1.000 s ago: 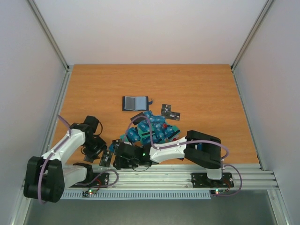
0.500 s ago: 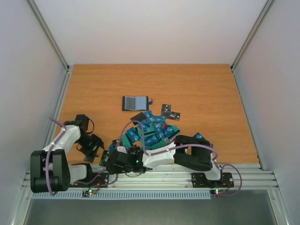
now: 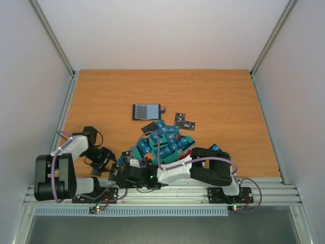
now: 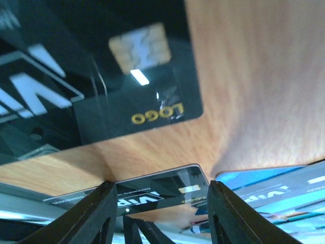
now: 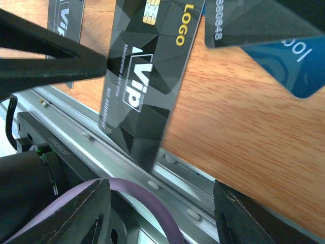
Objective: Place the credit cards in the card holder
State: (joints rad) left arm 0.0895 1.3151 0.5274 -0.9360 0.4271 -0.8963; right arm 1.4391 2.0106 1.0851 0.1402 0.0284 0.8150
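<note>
Since a second ago: left gripper hardly moved, right arm [image 3: 203,168] swung further left along the near edge, wrist now crowded against the left one.

Left gripper [image 4: 161,185]: jaws standing apart, nothing clamped between. Just beyond the tips, a black VIP card [image 4: 142,195] low over the table [image 4: 254,76], partly hidden behind one finger; impossible to tell whether touching either finger. Above it, close and blurred, a black LOGO card [image 4: 137,71] with a chip, cut off at the top and left. Blue cards [image 4: 274,183] at lower right, cut off by the frame.

Right gripper [image 5: 162,185]: jaws wide, nothing between. Ahead, a black overhanging card [image 5: 144,76], near end out past the table edge above the rail [image 5: 91,140], far end cut off at the top. Dark wedge [image 5: 51,61] reaching in from the left up to that card's edge, seemingly a finger of the other gripper; touching or not, cannot tell. Same card as either one in the left view: cannot tell.

From above, both grippers a dark tangle at the near edge, fingers not separable. Cards [image 3: 165,140] heaped at middle front, near side hidden under the right arm. Holder [image 3: 146,111] lying open beyond the heap, apart from it, grey-blue inside up. Black pair [image 3: 184,121] of cards just right of it.
</note>
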